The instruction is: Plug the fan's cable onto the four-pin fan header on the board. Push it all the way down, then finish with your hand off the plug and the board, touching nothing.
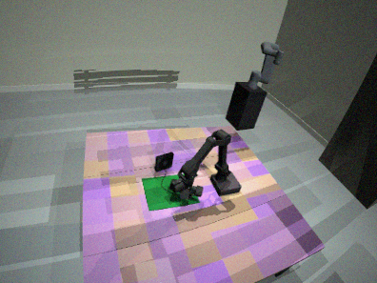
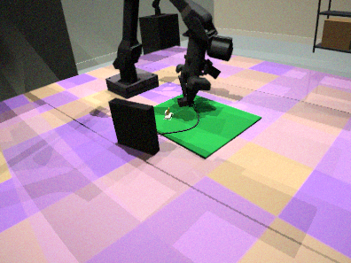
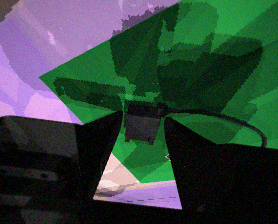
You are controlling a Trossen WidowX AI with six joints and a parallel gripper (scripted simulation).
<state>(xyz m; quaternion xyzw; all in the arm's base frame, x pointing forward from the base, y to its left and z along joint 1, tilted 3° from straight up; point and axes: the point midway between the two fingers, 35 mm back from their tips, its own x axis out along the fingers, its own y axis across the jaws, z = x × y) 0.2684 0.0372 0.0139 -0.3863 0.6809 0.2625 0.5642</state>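
Observation:
The cable's black plug lies on the green board, near a corner. My gripper is partly open, low over the board, with one fingertip on each side of the plug; a narrow gap shows at both sides in the wrist view. The white fan header stands apart from the plug, towards the fan; in the wrist view only a sliver shows beside the right finger. The thin black cable curves from the plug to the fan.
The square black fan stands upright beside the board. The arm's base is on the patchwork table on the board's other side. A second arm on a black pedestal stands beyond the table.

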